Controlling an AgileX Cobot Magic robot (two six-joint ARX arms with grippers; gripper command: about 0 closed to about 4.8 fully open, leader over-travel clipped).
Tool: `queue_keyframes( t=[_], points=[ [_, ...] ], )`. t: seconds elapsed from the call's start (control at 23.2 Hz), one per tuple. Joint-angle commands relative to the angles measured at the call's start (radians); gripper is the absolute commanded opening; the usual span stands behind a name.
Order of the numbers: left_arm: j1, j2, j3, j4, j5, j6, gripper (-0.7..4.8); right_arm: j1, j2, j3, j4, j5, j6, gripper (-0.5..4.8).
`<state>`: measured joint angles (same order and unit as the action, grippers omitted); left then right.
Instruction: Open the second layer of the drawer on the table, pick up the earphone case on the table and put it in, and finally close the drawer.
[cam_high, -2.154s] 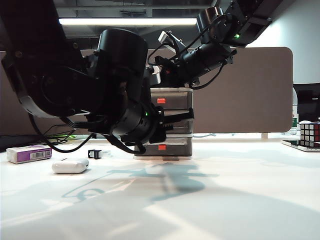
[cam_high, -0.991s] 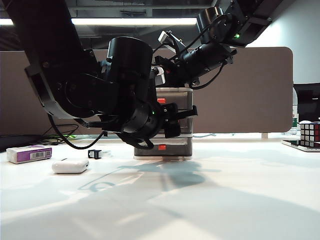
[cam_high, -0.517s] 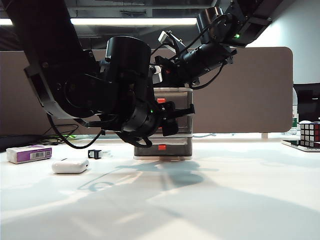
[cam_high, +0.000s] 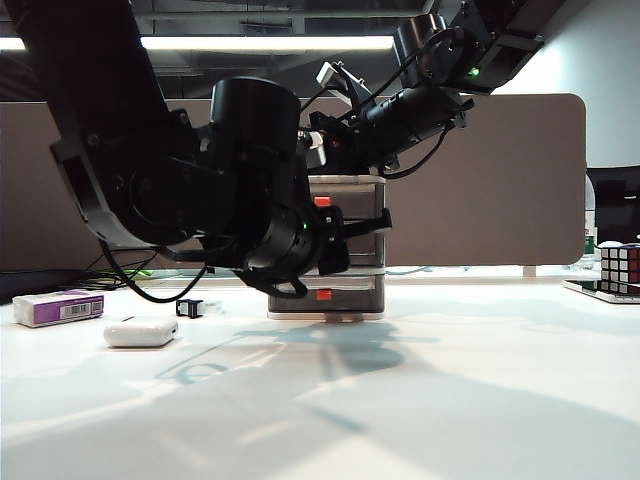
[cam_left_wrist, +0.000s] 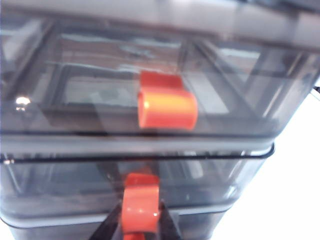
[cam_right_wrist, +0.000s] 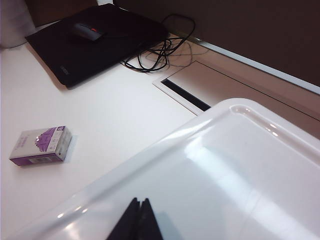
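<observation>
1. One table (cam_high: 480, 400), white, with wide bare room at front and right.
2. One drawer (cam_high: 360, 190) unit with three layers; the second layer of the drawer (cam_left_wrist: 75, 200) sits flush and closed.
3. Two grippers: the left gripper (cam_left_wrist: 141, 231) has its fingers astride the middle red handle (cam_left_wrist: 141, 207), grip uncertain; the right gripper (cam_right_wrist: 136, 220) is clenched on top of the unit.
4. One earphone case (cam_high: 140, 331) lies left, untouched, near a purple box (cam_high: 58, 307).
5. One black clip (cam_high: 188, 308).

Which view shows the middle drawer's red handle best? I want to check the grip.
The left wrist view: the handle sits between the left gripper fingers. The exterior view's left arm hides it; the right wrist view misses it.
</observation>
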<state>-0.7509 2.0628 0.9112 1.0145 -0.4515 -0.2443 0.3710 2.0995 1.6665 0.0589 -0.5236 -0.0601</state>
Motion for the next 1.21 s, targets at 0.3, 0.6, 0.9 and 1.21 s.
queue_keyframes(
  t=[0.3,0.6,0.9,1.21],
  points=[
    [-0.002,0.001,0.003,0.021,0.003,0.001,0.57,0.001,0.005,-0.003,-0.034,0.006,0.004,-0.05],
    [-0.002,0.001,0.003,0.035,0.003,0.002,-0.06,0.001,0.005,-0.003,-0.040,0.006,0.003,-0.05],
    [-0.002,0.001,0.003,0.037,0.003,0.010,-0.06,0.001,0.005,-0.003,-0.042,0.006,0.003,-0.05],
    [-0.027,0.000,0.003,0.003,0.003,0.012,-0.06,0.000,0.005,-0.003,-0.051,0.006,0.003,-0.05]
  ],
)
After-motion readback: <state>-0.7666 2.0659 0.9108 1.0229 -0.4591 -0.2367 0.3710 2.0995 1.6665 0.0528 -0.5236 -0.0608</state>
